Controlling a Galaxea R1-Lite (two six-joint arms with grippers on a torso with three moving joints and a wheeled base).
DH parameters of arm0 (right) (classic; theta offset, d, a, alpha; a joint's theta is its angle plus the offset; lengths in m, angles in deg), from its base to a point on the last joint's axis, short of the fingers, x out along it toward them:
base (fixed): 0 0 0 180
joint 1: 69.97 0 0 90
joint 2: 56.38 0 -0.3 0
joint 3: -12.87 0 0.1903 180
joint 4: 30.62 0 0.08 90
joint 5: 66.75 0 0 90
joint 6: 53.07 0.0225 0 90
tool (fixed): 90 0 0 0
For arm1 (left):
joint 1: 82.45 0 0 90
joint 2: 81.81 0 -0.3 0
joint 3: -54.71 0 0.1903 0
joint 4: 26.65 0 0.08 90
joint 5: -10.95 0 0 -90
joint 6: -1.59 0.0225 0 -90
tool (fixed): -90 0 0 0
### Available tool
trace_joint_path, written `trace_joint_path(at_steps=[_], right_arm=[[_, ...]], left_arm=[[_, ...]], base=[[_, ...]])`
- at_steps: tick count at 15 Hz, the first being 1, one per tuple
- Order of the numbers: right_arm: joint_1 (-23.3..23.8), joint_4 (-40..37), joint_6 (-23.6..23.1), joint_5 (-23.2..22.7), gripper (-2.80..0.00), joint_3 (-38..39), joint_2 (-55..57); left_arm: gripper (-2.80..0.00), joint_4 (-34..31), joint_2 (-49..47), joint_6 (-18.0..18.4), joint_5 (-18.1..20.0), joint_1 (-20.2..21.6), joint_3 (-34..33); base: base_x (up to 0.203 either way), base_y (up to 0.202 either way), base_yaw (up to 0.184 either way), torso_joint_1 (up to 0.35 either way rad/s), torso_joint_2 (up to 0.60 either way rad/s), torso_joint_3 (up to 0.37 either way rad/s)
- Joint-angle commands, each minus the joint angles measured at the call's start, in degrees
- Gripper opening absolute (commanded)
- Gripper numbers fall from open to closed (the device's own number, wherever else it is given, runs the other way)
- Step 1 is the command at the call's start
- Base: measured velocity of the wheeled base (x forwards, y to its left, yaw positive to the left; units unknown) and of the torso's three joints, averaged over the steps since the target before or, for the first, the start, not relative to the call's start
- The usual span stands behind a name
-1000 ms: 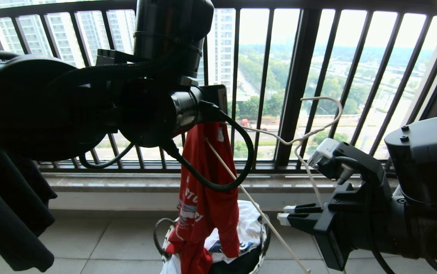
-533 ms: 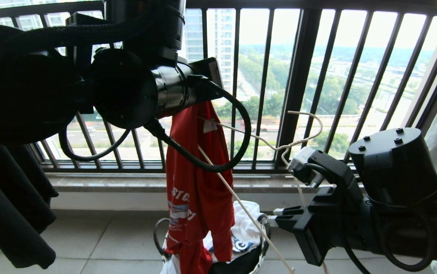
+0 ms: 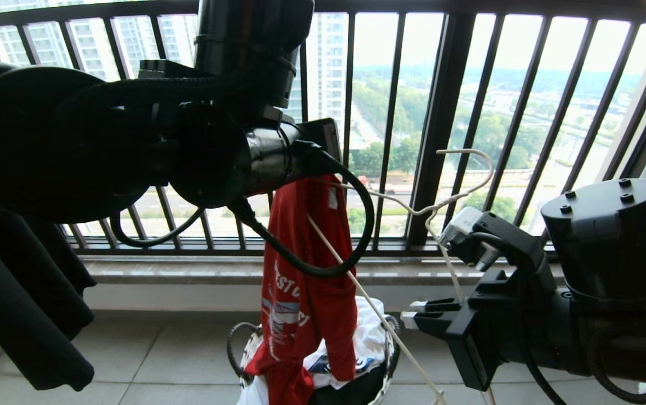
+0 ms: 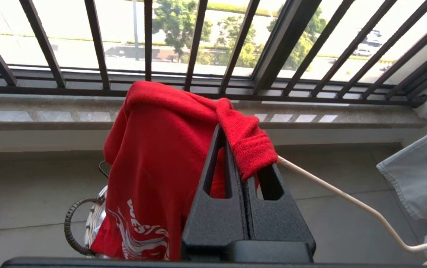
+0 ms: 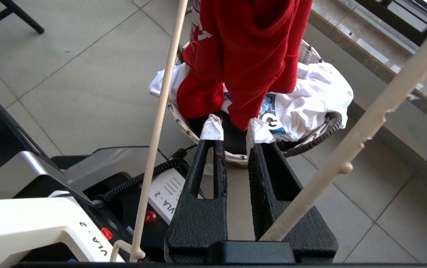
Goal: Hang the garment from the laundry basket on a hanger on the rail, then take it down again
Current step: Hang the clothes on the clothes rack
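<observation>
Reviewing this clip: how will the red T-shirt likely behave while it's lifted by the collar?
Likely floppy: the red T-shirt hangs in long folds from the shut left gripper. Probably light, since one pinch carries it. Its hem drapes into the laundry basket, so it may drag.

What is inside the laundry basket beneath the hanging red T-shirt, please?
In the laundry basket lies a white printed garment over something dark. The red T-shirt dangles into it, covering what lies beneath.
</observation>
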Motion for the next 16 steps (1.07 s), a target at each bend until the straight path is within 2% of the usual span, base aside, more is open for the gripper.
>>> trace_joint_path(at_steps=[1,5,8,10,16], right_arm=[[-0.02,0.08,-0.07,0.33,-2.8,-0.06,-1.26],[-0.11,-0.19,-0.25,0.25,-2.8,0.01,-2.59],[-0.11,-0.1,-0.25,0.25,-2.8,-0.07,-2.32],[-0.28,-0.1,-0.25,0.08,-2.8,0.02,-1.89],[-3.46,0.08,0.28,-0.19,-2.8,0.46,-1.35]], left_arm=[[-2.8,-1.78,0.24,-1.82,3.43,-0.33,0.38],[-2.8,-4.67,0.37,-2.12,7.19,-1.74,-0.12],[-2.8,-7.49,1.51,-5.26,11.81,-3.7,0.23],[-2.8,-8.93,1.48,-7.24,12.17,-5.54,0.49],[-2.8,-8.94,2.71,-7.43,15.58,-6.78,-0.74]], base=[[0.0,0.0,0.0,0.0,0.0,0.0],[0.0,0.0,0.0,0.0,0.0,0.0],[0.0,0.0,0.0,0.0,0.0,0.0],[0.0,0.0,0.0,0.0,0.0,0.0],[0.0,0.0,0.0,0.0,0.0,0.0]])
